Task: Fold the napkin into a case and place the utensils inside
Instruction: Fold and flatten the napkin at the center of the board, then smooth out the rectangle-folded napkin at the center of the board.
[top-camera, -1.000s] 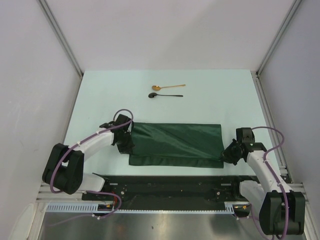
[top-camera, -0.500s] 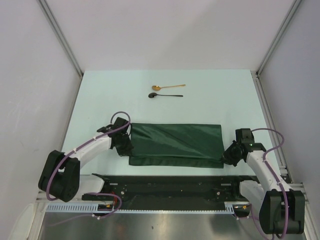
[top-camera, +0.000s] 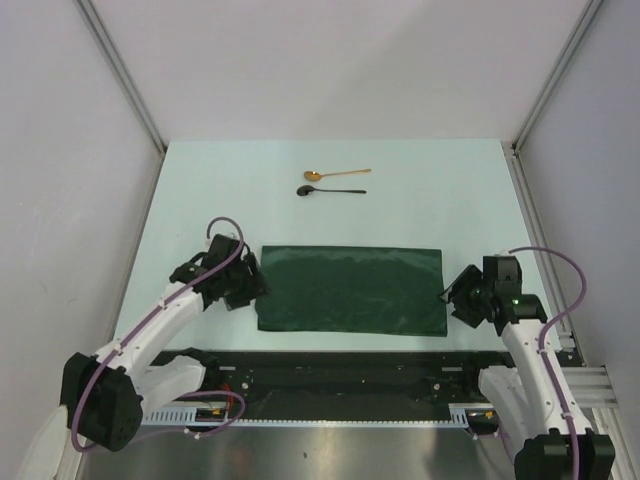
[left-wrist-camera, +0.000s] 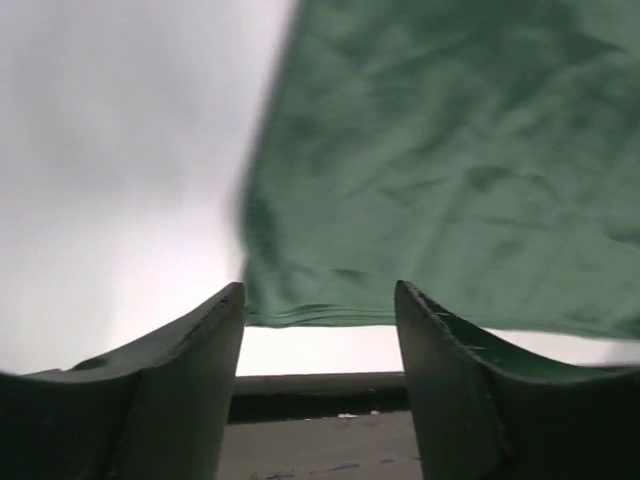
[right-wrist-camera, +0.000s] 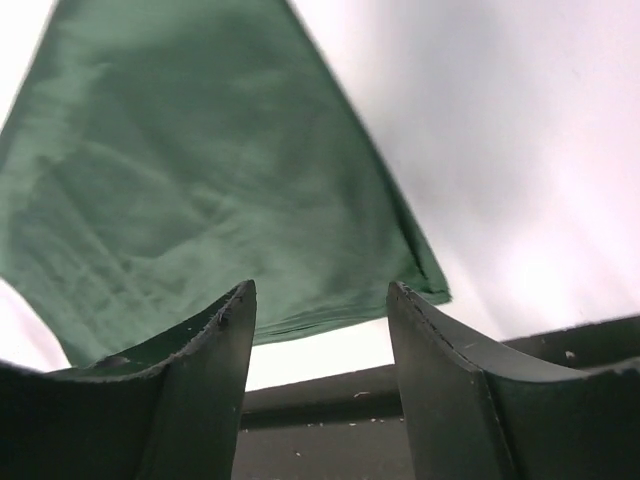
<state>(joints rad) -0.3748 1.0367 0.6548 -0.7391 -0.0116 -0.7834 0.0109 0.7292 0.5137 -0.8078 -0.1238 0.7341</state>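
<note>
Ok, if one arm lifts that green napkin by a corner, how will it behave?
Probably floppy: the napkin lies flat with soft wrinkles, so it would likely drape. It looks thin and light, its edge hugging the table. Its sheen suggests it might slide when pushed.

Pale mint tabletop (top-camera: 250, 200), plain white walls (top-camera: 340, 60), grey metal corner posts (top-camera: 122, 75)

You have one dark green napkin (top-camera: 350, 290) by the near edge of the worktop (top-camera: 200, 190), one gold spoon (top-camera: 337, 174), one black spoon (top-camera: 333, 190), two spoons toward the far edge
</note>
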